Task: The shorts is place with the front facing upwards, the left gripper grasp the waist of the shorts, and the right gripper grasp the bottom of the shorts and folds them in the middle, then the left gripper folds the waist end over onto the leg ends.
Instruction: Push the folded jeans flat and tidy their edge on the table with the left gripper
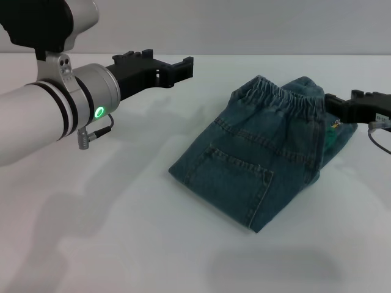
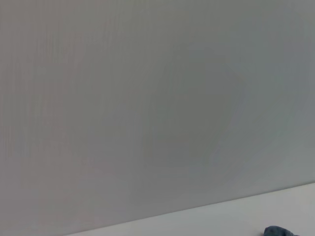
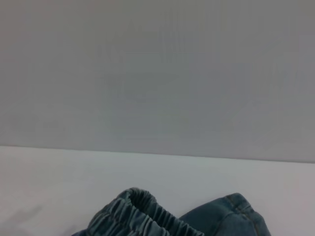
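The blue denim shorts (image 1: 256, 165) lie folded on the white table (image 1: 122, 232), a stitched patch pocket facing up. The gathered waist (image 1: 278, 97) is at the far end and the straight hemmed leg ends (image 1: 211, 195) point toward me. A bit of green print (image 1: 334, 133) peeks out at the right edge. My left gripper (image 1: 173, 61) hangs open and empty above the table, left of the waist. At the waist's right end is my right gripper (image 1: 342, 107), above the cloth. The right wrist view shows the waist (image 3: 142, 211) close up.
Bare white table surrounds the shorts on the left and front. A thin grey cable (image 1: 376, 131) loops from the right gripper. A sliver of the shorts (image 2: 278, 231) shows in a corner of the left wrist view, below a plain grey wall (image 2: 147, 98).
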You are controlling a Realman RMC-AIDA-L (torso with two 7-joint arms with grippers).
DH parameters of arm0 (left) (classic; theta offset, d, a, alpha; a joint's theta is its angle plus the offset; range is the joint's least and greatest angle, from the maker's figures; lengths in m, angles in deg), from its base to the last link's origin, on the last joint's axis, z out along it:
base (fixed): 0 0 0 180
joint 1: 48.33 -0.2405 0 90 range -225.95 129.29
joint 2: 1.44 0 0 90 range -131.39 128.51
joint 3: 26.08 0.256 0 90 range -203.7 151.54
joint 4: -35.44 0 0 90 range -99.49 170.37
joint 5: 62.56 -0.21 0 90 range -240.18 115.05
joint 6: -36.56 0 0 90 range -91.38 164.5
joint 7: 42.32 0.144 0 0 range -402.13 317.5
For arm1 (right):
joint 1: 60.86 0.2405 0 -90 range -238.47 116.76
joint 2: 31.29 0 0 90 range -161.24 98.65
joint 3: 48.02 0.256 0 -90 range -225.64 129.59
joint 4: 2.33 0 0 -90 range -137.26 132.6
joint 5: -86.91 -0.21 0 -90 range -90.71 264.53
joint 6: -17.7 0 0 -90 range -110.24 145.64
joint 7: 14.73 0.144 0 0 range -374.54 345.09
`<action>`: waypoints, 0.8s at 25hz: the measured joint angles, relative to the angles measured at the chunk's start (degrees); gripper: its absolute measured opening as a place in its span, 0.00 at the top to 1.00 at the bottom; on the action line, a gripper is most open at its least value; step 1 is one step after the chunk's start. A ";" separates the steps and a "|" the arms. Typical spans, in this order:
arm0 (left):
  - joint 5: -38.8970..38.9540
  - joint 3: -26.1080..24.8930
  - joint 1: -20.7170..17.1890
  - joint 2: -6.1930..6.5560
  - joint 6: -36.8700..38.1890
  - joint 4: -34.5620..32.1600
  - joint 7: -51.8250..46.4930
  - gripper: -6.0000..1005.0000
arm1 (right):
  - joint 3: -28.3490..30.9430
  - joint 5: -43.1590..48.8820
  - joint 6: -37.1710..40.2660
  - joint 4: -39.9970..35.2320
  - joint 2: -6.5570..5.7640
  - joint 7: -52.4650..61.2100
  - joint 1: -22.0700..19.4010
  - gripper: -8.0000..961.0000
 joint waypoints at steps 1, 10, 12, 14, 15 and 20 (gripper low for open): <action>0.00 0.00 0.02 0.01 -0.01 0.00 0.00 0.16 | 0.05 0.00 -0.01 0.07 0.02 0.00 -0.08 0.72; 0.03 -0.01 0.59 0.00 -0.04 -0.56 0.00 0.16 | 0.96 0.00 0.70 -3.84 0.00 0.05 1.07 0.22; 0.03 -0.01 0.81 0.00 -0.04 -0.60 0.00 0.16 | 1.16 0.00 0.75 -4.85 0.00 0.15 1.80 0.20; 0.03 -0.01 0.96 0.00 -0.05 -0.64 0.00 0.16 | 1.19 0.00 0.79 -5.82 0.00 0.31 2.56 0.18; 0.03 -0.01 1.02 0.00 -0.12 -0.66 0.00 0.16 | 1.20 0.00 0.81 -6.22 0.00 0.39 2.92 0.18; 0.03 -0.01 1.16 0.00 -0.29 -0.79 0.00 0.16 | 1.75 -0.09 1.39 -8.73 -0.08 0.41 4.83 0.18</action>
